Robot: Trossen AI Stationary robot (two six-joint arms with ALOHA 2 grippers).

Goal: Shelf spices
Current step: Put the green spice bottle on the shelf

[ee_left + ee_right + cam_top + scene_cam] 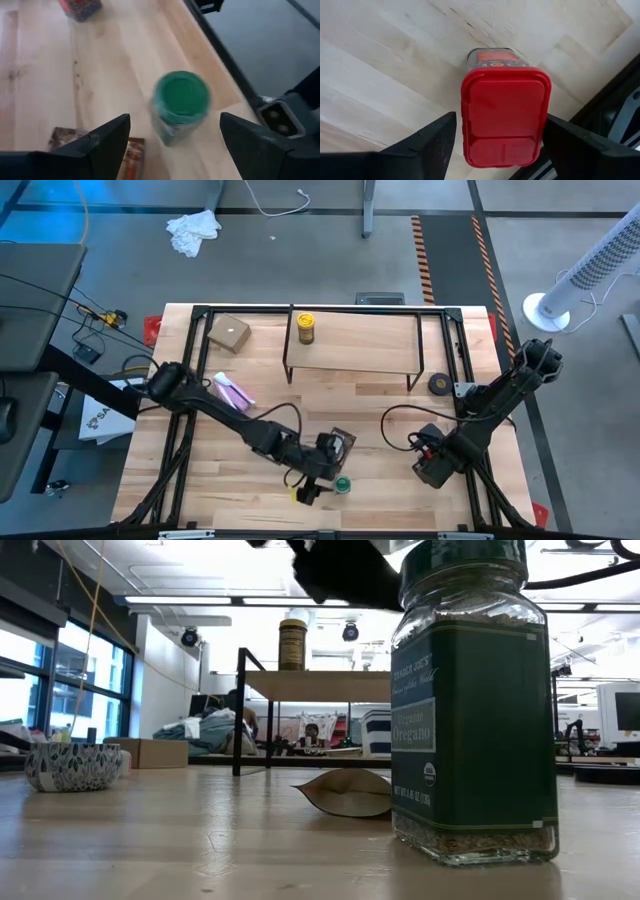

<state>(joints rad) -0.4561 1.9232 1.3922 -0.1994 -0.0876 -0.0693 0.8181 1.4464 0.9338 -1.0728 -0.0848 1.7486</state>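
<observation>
Green-lidded jar (473, 700), top cropped, under open left gripper (172, 137); right gripper (497, 135) part open.

Left gripper (172, 145) spread wide, right gripper (499, 145) part open

The green-lidded jar (474, 700) label reads "Trader Joe's", "Organic Oregano"

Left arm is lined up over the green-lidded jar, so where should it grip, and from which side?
Come in at a slant, from above and the left: the green-lidded jar stands upright on the table, between the left gripper's open fingers. Close on the glass body just under the lid, probably the steadiest hold.
</observation>
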